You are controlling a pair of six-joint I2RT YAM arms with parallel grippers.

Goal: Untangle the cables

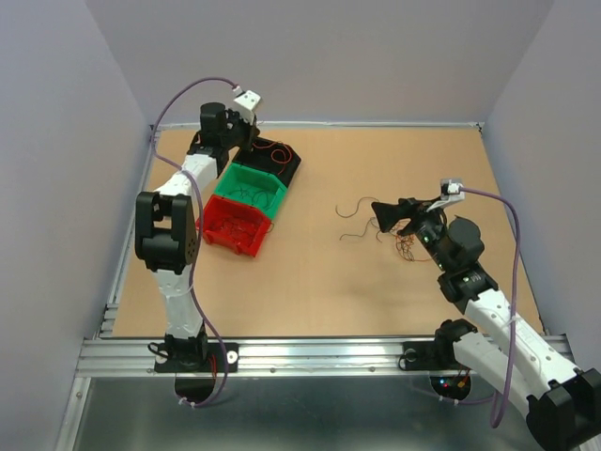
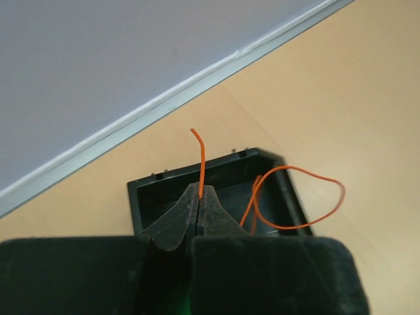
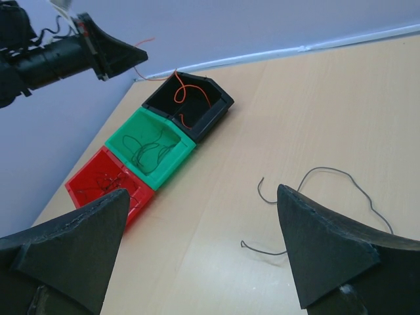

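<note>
- left pincer (image 2: 199,191) was clenched on one thin orange wire (image 2: 203,161) over the black plastic bin (image 2: 272,159), probably to sort it by colour; orange strands lay inside.
- green plastic bin (image 3: 172,169) and red plastic bin (image 3: 87,169) held thin wires too.
- right pincer (image 3: 203,193) hung released, jaws wide, above the tan worktop (image 3: 328,98).
- the cables (image 1: 406,246), a small wiry reddish-dark bunch, lay beside it; dark curled strands (image 3: 341,174) lay apart.
</note>
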